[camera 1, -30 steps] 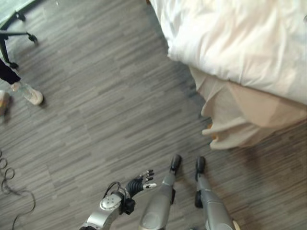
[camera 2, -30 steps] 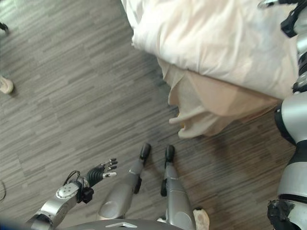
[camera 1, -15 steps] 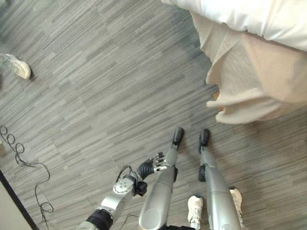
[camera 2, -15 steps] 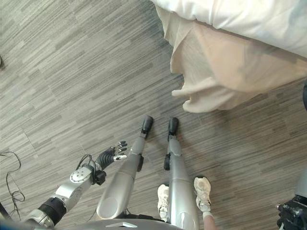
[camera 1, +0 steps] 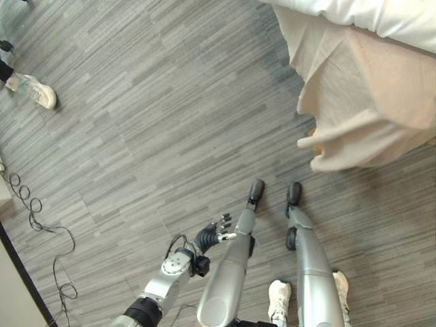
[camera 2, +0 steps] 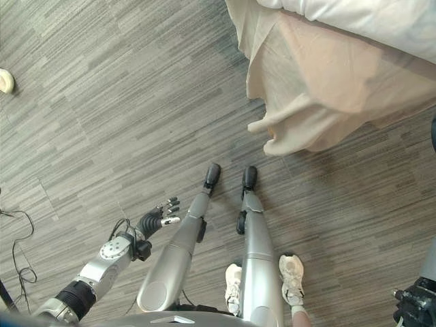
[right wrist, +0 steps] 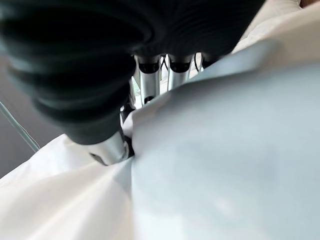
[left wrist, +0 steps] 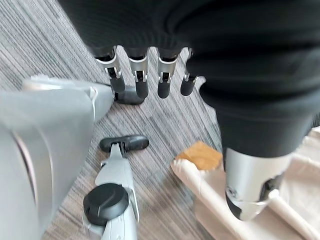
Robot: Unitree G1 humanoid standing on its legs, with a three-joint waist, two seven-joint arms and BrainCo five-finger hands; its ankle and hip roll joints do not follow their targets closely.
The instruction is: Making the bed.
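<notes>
The bed's corner is at the upper right, with a white duvet (camera 1: 381, 17) on top and a beige sheet (camera 1: 361, 102) hanging in folds to the floor. My left hand (camera 1: 214, 235) hangs low over the floor, well short of the bed, with straight fingers (left wrist: 150, 82) and nothing in it. Past it the left wrist view shows the sheet's hem (left wrist: 300, 175) and a wooden bed leg (left wrist: 200, 155). My right hand (right wrist: 107, 150) is on the duvet (right wrist: 210, 165). A raised fold of the duvet stands between its thumb and fingers.
Grey plank flooring (camera 1: 157, 136) stretches to the left of the bed. One person's shoe (camera 1: 37, 95) is at the far left. Another person's white shoes (camera 1: 279, 300) stand close behind me.
The camera has tipped down, so the bed has slid towards the top of the picture and the shoes behind me have come into sight. My left hand stays open and low.
</notes>
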